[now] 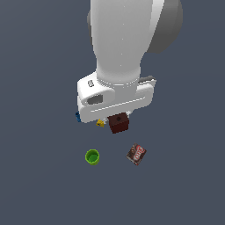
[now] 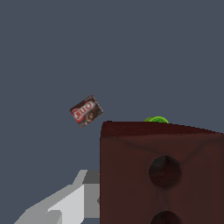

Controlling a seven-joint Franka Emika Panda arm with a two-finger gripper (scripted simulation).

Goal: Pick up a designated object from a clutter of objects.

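The designated object (image 1: pixel 119 123) is a dark red-brown block with round dark holes. In the exterior view it sits just under the front edge of my white gripper (image 1: pixel 117 115), whose fingers are mostly hidden by the hand. The wrist view shows the block (image 2: pixel 162 170) very close, with one pale finger (image 2: pixel 65 205) against its side. The other finger is hidden, so the grip is unclear. Also in the clutter of objects are a green round cup (image 1: pixel 92 157), a brown printed packet (image 1: pixel 136 154), a tiny yellow piece (image 1: pixel 100 123) and a tiny blue piece (image 1: pixel 77 117).
The large white arm fills the upper middle of the exterior view and hides the floor beneath it. In the wrist view the packet (image 2: pixel 86 110) lies beyond the block, and the cup's rim (image 2: pixel 156 119) peeks over the block's top edge.
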